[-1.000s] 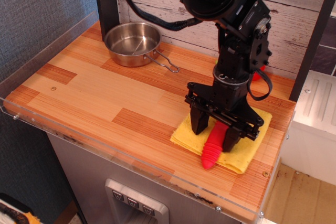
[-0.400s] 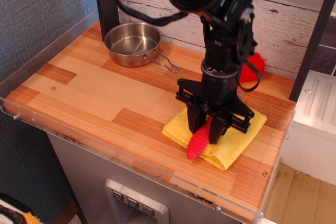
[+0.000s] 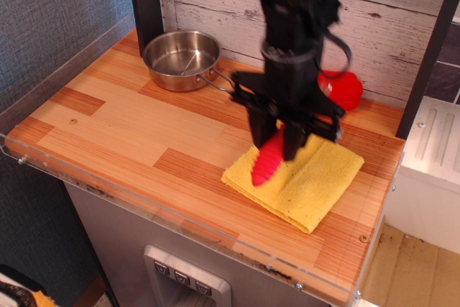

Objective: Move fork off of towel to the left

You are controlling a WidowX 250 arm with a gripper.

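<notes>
My gripper (image 3: 277, 143) is shut on the fork (image 3: 267, 163), whose ribbed red handle hangs down and to the left between the black fingers; the tines are hidden in the jaws. The fork is lifted clear above the left part of the yellow towel (image 3: 309, 185), which lies flat near the table's front right. The arm is blurred.
A steel pan (image 3: 182, 59) with a wire handle stands at the back left. A glossy red bell pepper (image 3: 341, 89) sits by the back wall behind the arm. A clear plastic rim (image 3: 144, 210) runs along the table's front and left edges.
The gripper has risen and moved left with the fork, lifting it off the towel. The towel was dragged a little left earlier and now lies still.
</notes>
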